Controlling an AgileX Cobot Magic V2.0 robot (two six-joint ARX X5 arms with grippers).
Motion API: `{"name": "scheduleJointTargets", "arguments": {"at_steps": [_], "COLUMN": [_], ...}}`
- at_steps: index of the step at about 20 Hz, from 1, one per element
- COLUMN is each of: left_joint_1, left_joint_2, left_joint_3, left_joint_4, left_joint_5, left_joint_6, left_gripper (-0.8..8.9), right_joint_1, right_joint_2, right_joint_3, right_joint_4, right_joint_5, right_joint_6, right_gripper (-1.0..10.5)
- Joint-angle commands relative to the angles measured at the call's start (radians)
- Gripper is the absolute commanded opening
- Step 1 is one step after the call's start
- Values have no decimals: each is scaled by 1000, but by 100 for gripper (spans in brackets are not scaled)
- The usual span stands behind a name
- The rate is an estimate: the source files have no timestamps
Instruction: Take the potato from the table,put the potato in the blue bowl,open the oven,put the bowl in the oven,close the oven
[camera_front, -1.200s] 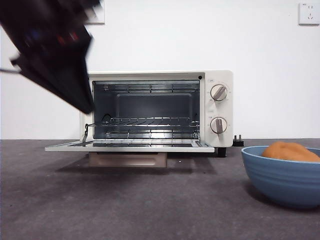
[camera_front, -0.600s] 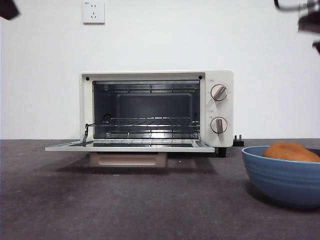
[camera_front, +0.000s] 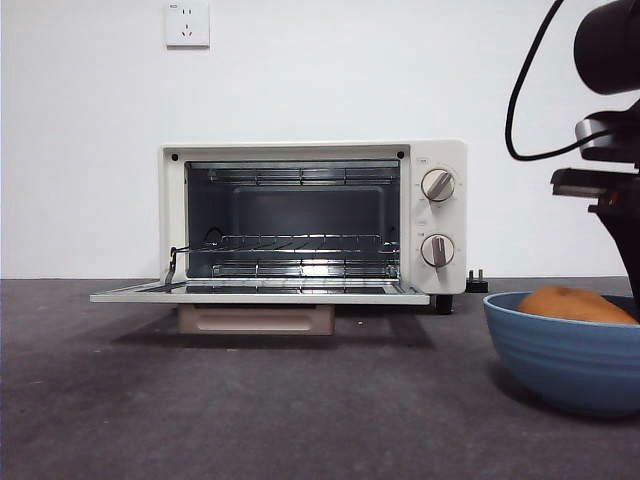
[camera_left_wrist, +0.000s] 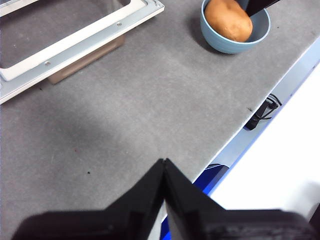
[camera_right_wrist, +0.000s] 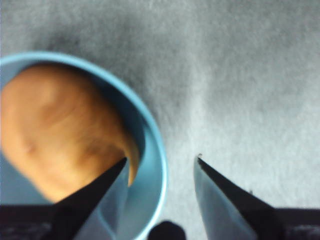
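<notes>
The table (camera_front: 300, 400) is a dark grey matte surface that carries everything here. On it the oven (camera_front: 312, 215) stands against the white wall, its door (camera_front: 260, 294) dropped flat and level (the wire racks inside are plainly lit), with the two knobs (camera_front: 437, 217) one above the other on its front panel. Well apart from the oven, near the table's edge, sits the blue bowl (camera_front: 560, 350), upright on the table. The potato (camera_front: 572, 304) lies inside it, filling much of the hollow and rising above the rim.

The right gripper (camera_right_wrist: 160, 165) is at the bowl, coming down from above in the front view; its jaws are spread, one tip inside the bowl close beside the potato, the other outside over bare table, so the wall of the bowl lies between them. The left gripper (camera_left_wrist: 164, 162) hangs high over the table away from the bowl, its jaws pressed together on nothing.
</notes>
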Motion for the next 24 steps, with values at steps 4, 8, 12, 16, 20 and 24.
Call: {"name": "scheduleJointTargets", "arguments": {"at_steps": [4,8,12,16,20,24], "left_joint_1": [-2,-2,-2,-2,-2,-2], "left_joint_2": [-2,-2,-2,-2,-2,-2], "left_joint_3": [0,0,0,1,2,2], "left_joint_4": [-11,-8,6,19,33,50], "left_joint_5": [0,1,1,2,2,1], "left_joint_6": [-7,-7,-8,-11,-23,-42], "left_gripper": [-6,-6,-6,-6,-6,-6], "right_joint_1": [0,2,2,26,68,130], "right_joint_2": [6,3,-1,0,46,177], "right_joint_3": [-7,-2,79,248,427,609], "right_joint_4": [0,-34,-121,-160,-155,-153], "right_joint_5": [19,-17,-95,-136,-132,-131], "right_joint_6": [16,64,159,201,293,359], "right_gripper": [-16,-16,-16,-16,-16,-16]}}
